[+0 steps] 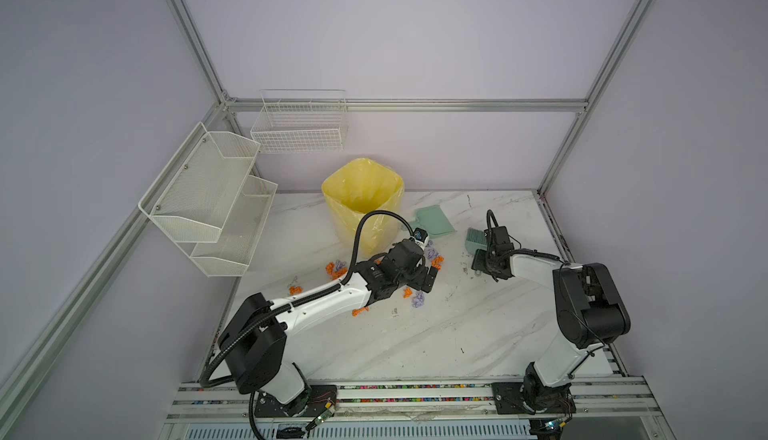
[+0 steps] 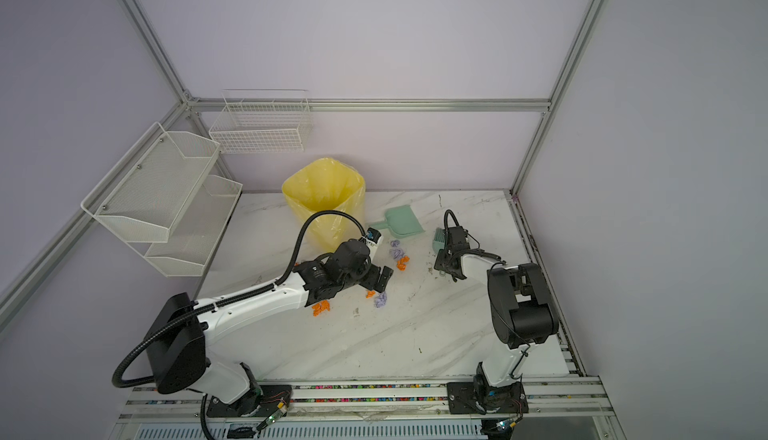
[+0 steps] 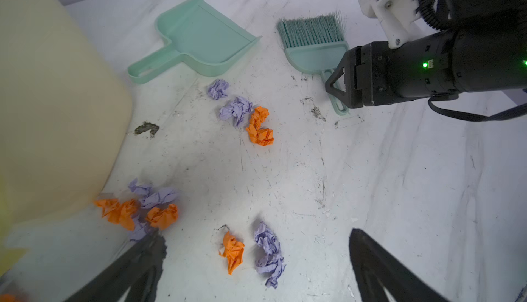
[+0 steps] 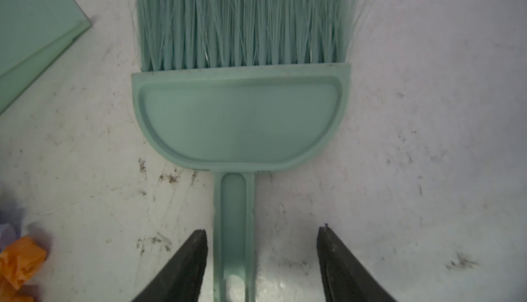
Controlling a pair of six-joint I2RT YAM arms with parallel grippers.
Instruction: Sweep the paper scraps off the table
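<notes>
Since the white marble-look table (image 1: 478, 334) was littered mid-frame with crumpled orange and lilac paper scraps (image 3: 259, 126), feather-light and soft I'd guess, pushing looked smarter than pinching. Over them the left gripper (image 3: 258, 235) gaped wide, empty. Meanwhile the right gripper (image 4: 261, 229) straddled the thin stiff handle of the mint-green plastic hand brush (image 4: 239, 121), jaws part-open, not yet clamped.

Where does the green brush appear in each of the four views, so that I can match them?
In a top view: the brush lies right of centre, on the far half of the table.
In a top view: the brush, same place.
Left wrist: the brush lies beside the dustpan.
Right wrist: the brush fills the middle.
Shared landmark: the dustpan, in all four.
</notes>
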